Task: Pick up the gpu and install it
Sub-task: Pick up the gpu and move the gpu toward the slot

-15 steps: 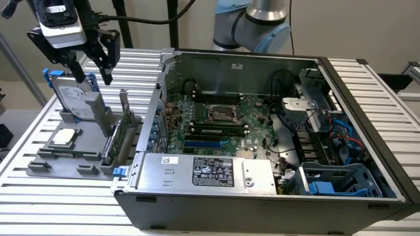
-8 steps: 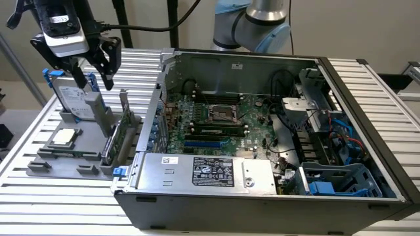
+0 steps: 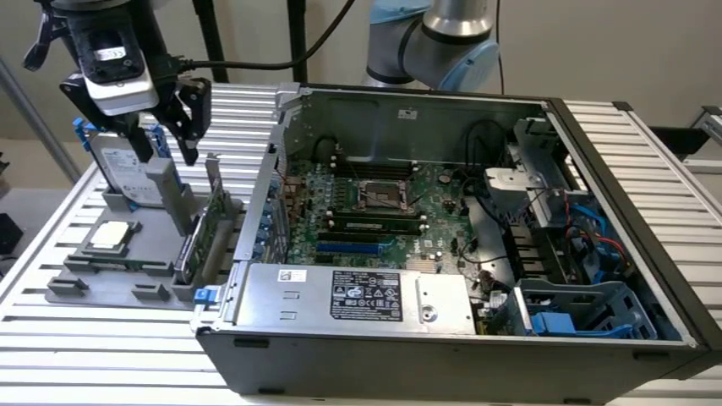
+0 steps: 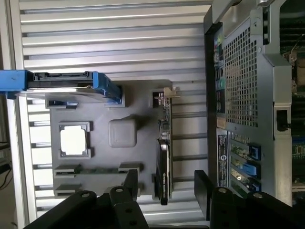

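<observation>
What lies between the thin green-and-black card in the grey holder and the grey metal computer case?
Nothing but bare ribbed metal table between the green-and-black card and the grey case; the wrist view shows it.

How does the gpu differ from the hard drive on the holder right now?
The gpu is a thin green board with a silver bracket; the hard drive is thicker, silver, with blue rails. The gpu stands nearer the computer case than the hard drive. Both stand on edge in the grey holder.
</observation>
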{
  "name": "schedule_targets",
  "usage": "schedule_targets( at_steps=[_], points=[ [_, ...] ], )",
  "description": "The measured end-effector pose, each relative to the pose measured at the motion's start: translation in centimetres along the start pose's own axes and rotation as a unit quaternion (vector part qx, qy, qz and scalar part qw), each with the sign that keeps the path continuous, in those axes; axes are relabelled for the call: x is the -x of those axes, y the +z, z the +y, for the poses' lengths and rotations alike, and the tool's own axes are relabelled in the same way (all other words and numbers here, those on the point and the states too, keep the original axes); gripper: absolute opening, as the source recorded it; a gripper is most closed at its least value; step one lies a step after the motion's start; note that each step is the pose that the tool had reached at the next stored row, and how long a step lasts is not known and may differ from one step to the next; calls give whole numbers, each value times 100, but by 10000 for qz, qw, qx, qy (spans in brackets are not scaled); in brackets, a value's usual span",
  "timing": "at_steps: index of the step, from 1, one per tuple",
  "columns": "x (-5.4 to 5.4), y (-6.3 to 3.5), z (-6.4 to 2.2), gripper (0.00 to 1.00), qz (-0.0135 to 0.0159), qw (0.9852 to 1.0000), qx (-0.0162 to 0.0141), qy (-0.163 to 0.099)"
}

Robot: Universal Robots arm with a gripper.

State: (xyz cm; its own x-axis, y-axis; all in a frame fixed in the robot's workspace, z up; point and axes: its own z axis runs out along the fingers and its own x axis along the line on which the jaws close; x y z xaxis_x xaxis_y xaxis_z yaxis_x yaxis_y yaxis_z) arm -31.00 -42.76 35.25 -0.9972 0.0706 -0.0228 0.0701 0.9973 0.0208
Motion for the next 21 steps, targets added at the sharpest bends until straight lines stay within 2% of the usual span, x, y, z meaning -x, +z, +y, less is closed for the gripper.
schedule_targets(
  at_steps=[21],
  points=[
    [-8, 382, -20, 100, 1, 10000, 0, 0]
  ],
)
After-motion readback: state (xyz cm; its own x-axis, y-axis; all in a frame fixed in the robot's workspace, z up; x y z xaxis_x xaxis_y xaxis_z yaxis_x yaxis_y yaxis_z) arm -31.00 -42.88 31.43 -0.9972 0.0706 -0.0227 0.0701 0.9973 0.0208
